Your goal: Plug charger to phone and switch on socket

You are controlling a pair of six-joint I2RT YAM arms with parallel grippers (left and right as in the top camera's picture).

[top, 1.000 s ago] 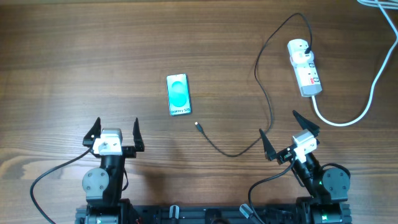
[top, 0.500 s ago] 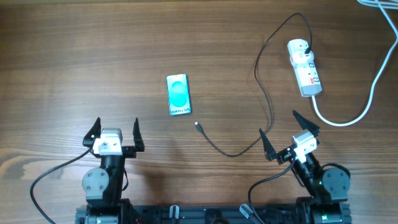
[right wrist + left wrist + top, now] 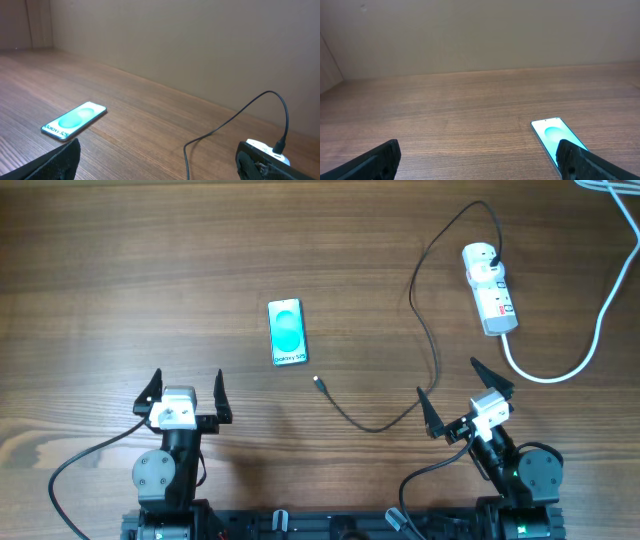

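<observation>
Phone: laid flat on the desk, left of centre, long axis pointed away from the arms, text end nearest them. It is placed ahead and right of the left fingers, the nearer pair.

Charger: tip is set just off the phone's near right corner, not touching; cable is trailed past the right fingers to the socket.

Both pairs: spread wide, nothing held.

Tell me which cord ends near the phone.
The thin black charger cable: its plug tip lies beside the phone; the thick white cord runs off frame.
</observation>
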